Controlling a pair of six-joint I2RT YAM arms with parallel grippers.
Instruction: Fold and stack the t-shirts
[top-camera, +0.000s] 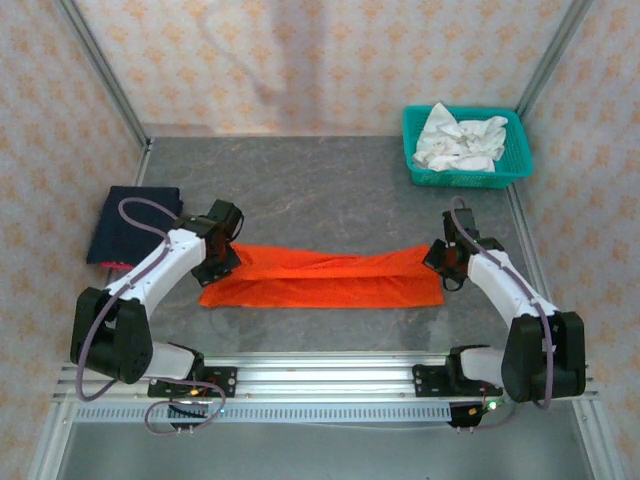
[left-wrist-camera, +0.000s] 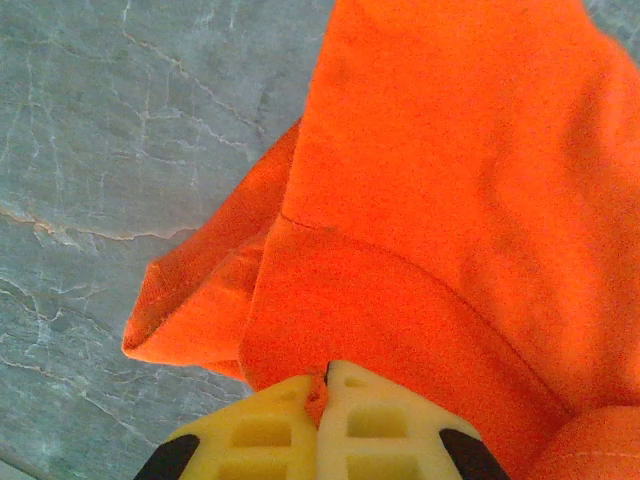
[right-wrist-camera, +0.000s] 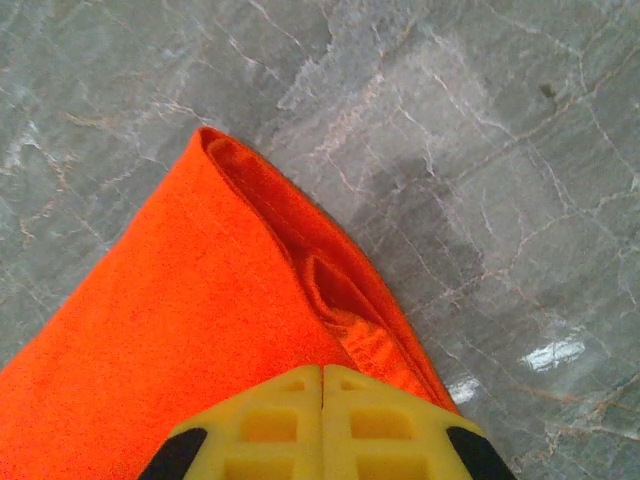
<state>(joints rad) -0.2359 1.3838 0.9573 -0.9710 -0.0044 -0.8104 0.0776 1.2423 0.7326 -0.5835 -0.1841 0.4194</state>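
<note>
Starting well off to the back left of the orange-red t-shirt (top-camera: 320, 282): dark navy t-shirt (top-camera: 130, 228), folded flat and lying untouched. Clamped on the orange shirt's left end, left gripper (left-wrist-camera: 325, 385), closed tight with a pinch of hem caught in the seam where its yellow tips meet. Laid out from one arm to the other as a long folded band, resting on the grey table (top-camera: 330, 190), with loose layers showing at both ends. Clamped on its right end, right gripper (right-wrist-camera: 322, 385), likewise closed tight, over a rolled edge of cloth. Probably light, limp and grippy rather than slick, with nothing to break. Prone to droop and bunch wherever unsupported, so best taken at corners or along a hem, both ends at once, and kept taut. Back right of the orange shirt, well apart: teal basket (top-camera: 465, 180), holding crumpled white cloth (top-camera: 460, 140); hard to say whether one piece or several.
</note>
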